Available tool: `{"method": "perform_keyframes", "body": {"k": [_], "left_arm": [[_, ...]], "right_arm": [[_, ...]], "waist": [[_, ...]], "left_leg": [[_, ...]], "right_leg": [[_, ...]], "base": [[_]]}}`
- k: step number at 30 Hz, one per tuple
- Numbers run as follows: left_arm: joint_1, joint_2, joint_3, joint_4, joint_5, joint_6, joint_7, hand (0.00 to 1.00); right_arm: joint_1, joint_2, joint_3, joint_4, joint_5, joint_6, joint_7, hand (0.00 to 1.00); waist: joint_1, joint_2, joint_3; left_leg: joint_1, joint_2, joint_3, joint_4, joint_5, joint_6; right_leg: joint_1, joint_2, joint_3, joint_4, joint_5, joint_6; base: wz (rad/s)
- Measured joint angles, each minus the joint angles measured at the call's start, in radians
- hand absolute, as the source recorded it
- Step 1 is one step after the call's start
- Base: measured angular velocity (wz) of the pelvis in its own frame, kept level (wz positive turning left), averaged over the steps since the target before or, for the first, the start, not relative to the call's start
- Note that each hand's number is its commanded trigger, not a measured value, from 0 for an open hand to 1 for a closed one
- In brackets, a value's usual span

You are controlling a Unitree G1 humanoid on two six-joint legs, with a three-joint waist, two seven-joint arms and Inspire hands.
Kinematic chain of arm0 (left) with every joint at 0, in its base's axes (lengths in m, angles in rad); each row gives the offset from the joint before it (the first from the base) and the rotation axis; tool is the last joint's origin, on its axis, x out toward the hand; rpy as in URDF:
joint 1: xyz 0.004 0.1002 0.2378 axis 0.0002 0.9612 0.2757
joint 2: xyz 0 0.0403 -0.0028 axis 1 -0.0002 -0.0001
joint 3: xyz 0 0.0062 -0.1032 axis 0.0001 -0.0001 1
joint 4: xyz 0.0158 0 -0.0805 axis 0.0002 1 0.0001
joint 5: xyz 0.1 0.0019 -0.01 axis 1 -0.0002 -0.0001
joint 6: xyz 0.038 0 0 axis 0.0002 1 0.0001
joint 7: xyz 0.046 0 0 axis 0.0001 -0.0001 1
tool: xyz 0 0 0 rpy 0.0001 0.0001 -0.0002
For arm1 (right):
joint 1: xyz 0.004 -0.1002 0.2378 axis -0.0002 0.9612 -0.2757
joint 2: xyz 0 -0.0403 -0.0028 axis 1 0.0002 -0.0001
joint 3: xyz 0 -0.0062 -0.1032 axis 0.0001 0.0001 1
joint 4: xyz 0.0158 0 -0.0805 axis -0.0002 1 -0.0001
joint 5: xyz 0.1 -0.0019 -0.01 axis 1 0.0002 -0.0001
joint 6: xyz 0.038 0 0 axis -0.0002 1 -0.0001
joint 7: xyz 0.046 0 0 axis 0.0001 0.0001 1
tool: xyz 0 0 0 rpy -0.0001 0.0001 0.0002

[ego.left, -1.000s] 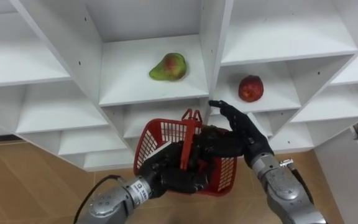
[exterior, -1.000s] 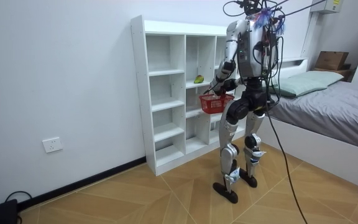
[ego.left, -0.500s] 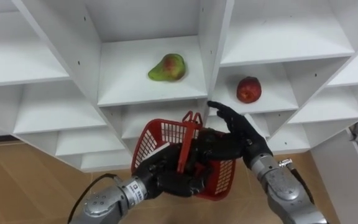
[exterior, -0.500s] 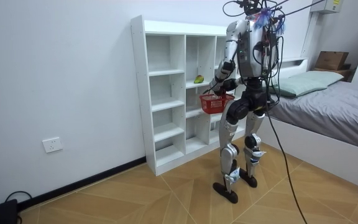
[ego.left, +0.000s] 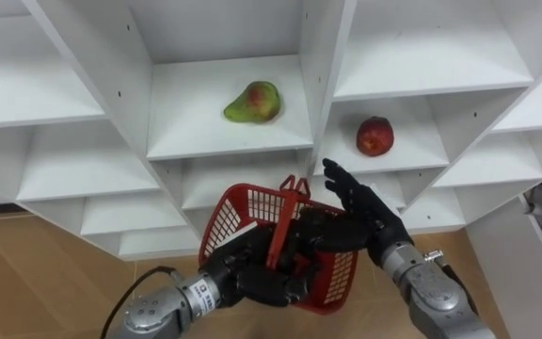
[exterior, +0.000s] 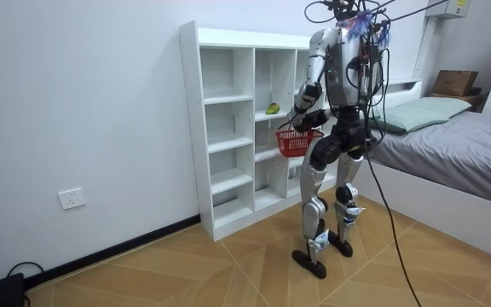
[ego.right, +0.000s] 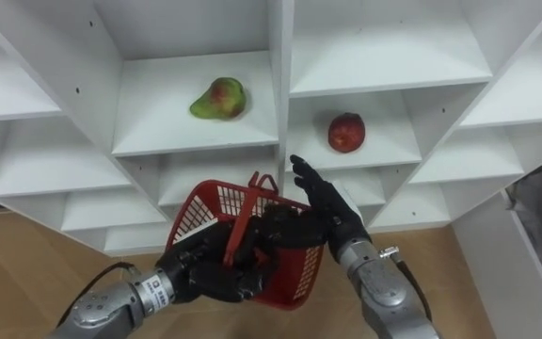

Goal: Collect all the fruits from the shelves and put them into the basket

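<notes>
a white closet of open compartments stands against a pale wall on a wood floor, with a bed at the room view's right. the robot stands upright just before the closet, facing it, with both arms raised toward the middle shelves.

a pear, green with a red blush, lies on its side on a shelf in the middle column. an apple, red, sits on a shelf in the next column to the right. an upright board stands between the two fruits. neither fruit is touched.

below them a red basket hangs in front of the shelves, tilted, with its handle swung across the mouth. the left hand comes in from the lower left. its fingers are curled tight round the handle, carrying the basket. the right hand rises over the basket's right rim, fingers straight and slightly spread, holding nothing. its fingertips point up toward the shelf edge under the apple, apart from the fruit.
</notes>
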Motion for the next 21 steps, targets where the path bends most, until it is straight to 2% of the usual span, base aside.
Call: {"method": "perform_keyframes", "body": {"k": [12,21], "left_arm": [[0.001,0.001,0.007,0.0,0.004,0.0,-0.001,1.0],[0.002,-0.005,0.067,0.0,0.009,-0.001,-0.002,1.0]], "right_arm": [[0.004,0.0,-0.017,-0.002,0.009,0.0,0.021,0.0],[0.02,0.001,-0.036,-0.049,0.07,-0.002,0.061,0.0]], "waist": [[0.0,0.0,-0.0003],[-0.003,0.001,-0.0009]], "left_leg": [[0.0,0.0,0.015,-0.009,0.0,0.0],[0.004,0.0,0.016,-0.009,0.0,0.0]], "right_leg": [[-0.012,0.001,0.013,-0.001,0.0,0.0],[-0.007,0.001,0.014,0.0,0.0,0.0]], "base": [[-0.03],[0.0]]}}
